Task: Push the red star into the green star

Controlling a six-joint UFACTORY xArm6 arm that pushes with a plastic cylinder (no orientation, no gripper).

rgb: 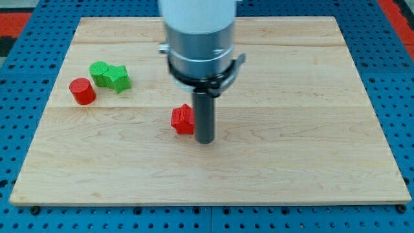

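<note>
The red star [182, 119] lies near the middle of the wooden board. My tip [204, 140] stands right against its right side, touching or nearly so. The green star [119, 78] lies at the upper left of the board, well to the left of the red star. A second green block [99, 72], rounded in shape, touches the green star's left side.
A red cylinder [82, 91] stands just left of and below the green blocks. The wooden board [291, 162] rests on a blue perforated base. The arm's grey and white body [197, 39] hangs over the board's top middle.
</note>
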